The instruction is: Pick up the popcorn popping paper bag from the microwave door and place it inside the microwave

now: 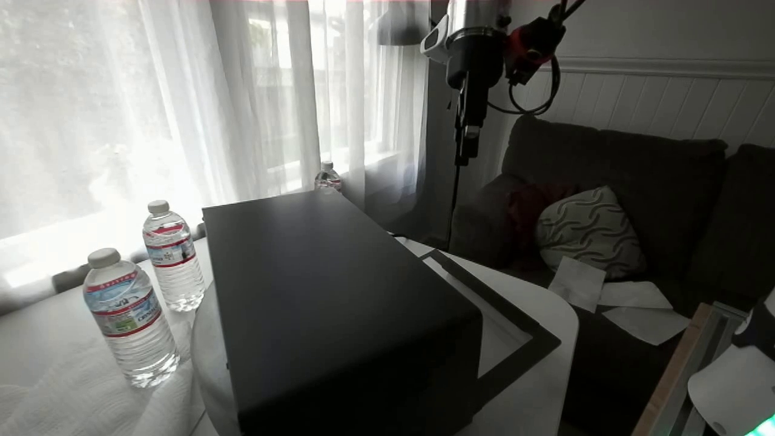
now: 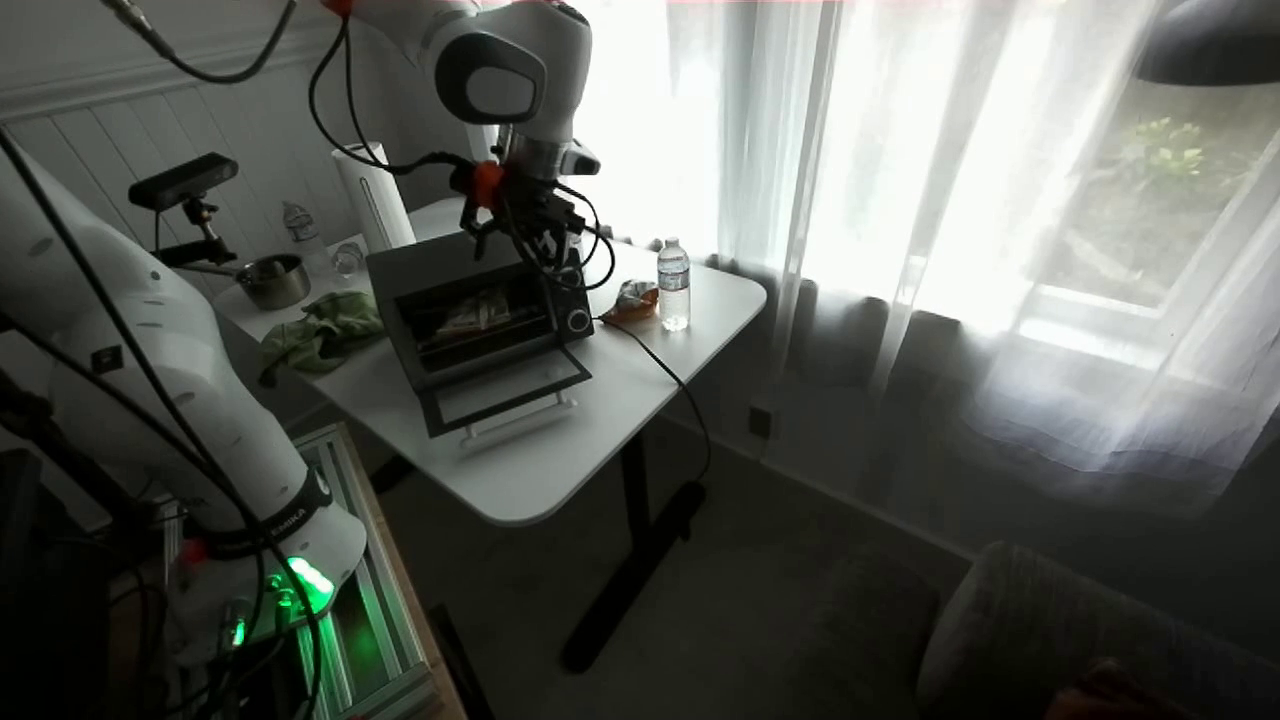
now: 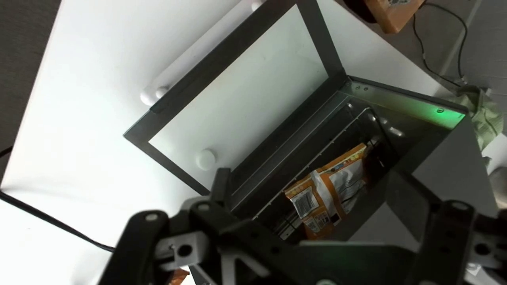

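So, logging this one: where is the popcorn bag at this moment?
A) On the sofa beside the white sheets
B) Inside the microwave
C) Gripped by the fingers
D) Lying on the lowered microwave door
B, since the wrist view shows the popcorn bag within the cavity of the microwave, beyond the lowered door, while the fingers stand wide apart and are not closed on it.
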